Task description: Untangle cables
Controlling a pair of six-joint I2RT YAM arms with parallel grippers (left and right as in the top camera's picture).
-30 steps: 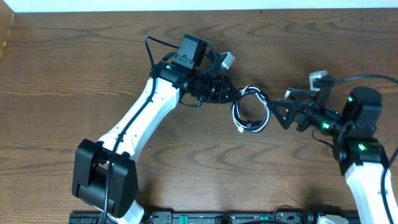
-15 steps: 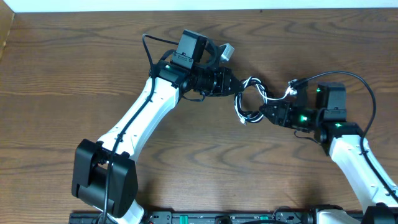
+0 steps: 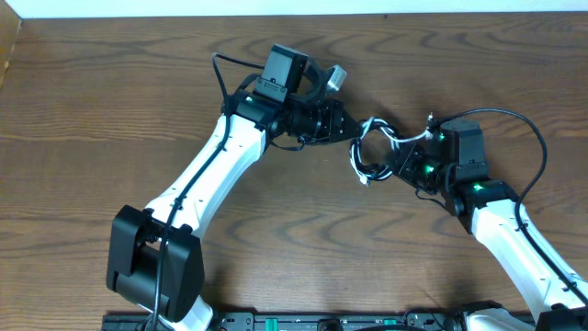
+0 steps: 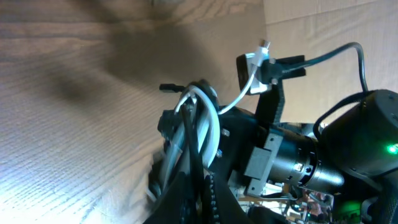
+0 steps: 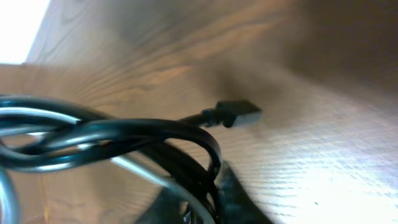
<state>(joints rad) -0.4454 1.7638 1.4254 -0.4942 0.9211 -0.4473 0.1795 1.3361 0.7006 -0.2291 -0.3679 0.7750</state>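
Now we have both sets of jaws clenched on the cables (image 4: 199,124), left gripper (image 3: 353,130) and right gripper (image 3: 396,165) close together over the table (image 3: 110,92); pulling apart could tighten the tangle or slip 1 cord free
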